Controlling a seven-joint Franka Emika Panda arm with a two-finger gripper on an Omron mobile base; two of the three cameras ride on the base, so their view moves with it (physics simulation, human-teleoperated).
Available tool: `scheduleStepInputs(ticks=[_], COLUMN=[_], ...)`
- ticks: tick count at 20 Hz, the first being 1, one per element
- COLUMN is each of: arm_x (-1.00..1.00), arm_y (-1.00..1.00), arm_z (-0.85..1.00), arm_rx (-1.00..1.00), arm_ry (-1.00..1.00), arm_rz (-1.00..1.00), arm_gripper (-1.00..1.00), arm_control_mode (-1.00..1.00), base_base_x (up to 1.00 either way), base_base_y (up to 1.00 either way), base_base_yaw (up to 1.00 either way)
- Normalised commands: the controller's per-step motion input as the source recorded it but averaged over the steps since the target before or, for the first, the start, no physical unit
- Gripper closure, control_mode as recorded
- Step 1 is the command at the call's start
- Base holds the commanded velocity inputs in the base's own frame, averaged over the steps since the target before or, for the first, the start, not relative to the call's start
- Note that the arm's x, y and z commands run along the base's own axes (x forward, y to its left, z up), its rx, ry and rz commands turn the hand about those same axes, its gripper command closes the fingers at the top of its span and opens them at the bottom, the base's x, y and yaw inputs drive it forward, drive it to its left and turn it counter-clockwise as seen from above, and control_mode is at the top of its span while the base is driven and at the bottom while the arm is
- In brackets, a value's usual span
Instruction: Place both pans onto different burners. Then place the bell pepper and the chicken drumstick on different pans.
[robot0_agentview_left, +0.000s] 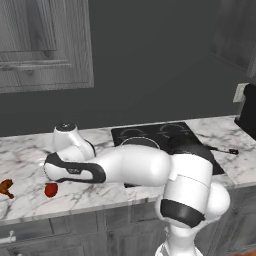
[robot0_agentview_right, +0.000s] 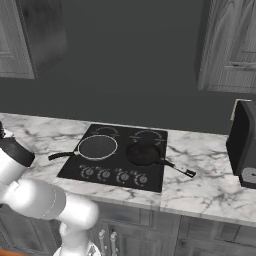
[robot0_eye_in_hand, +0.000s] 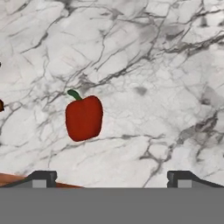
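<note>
item, left to right: drumstick (robot0_agentview_left: 6, 187) at counter's (robot0_agentview_left: 100, 192) left edge; pepper (robot0_eye_in_hand: 83, 117) beside it on bare marble, stem up-left, lying left of centre between my wide-open claw (robot0_eye_in_hand: 112, 178); both pans (robot0_agentview_right: 97, 147) on burners.

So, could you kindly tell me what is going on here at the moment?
Both pans already sit on separate burners of the cooktop. The arm has swung over the marble counter, and its open end effector hovers above the red bell pepper, holding nothing. The chicken drumstick lies on the counter near the pepper.
</note>
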Motion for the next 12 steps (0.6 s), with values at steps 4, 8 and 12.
scheduleStepInputs(ticks=[4,8,12], arm_x=[0.00,0.07,0.16], arm_y=[0.21,0.08,0.05], arm_z=[0.00,0.00,-0.04], arm_rx=[0.00,0.00,0.00], arm_ry=[0.03,0.00,0.00], arm_rz=[0.00,0.00,0.00], arm_gripper=[-1.00,-1.00,-1.00], arm_control_mode=[-1.00,-1.00,-1.00], base_base_x=[0.00,0.00,0.00], base_base_y=[0.00,0.00,0.00], base_base_yaw=[0.00,0.00,0.00])
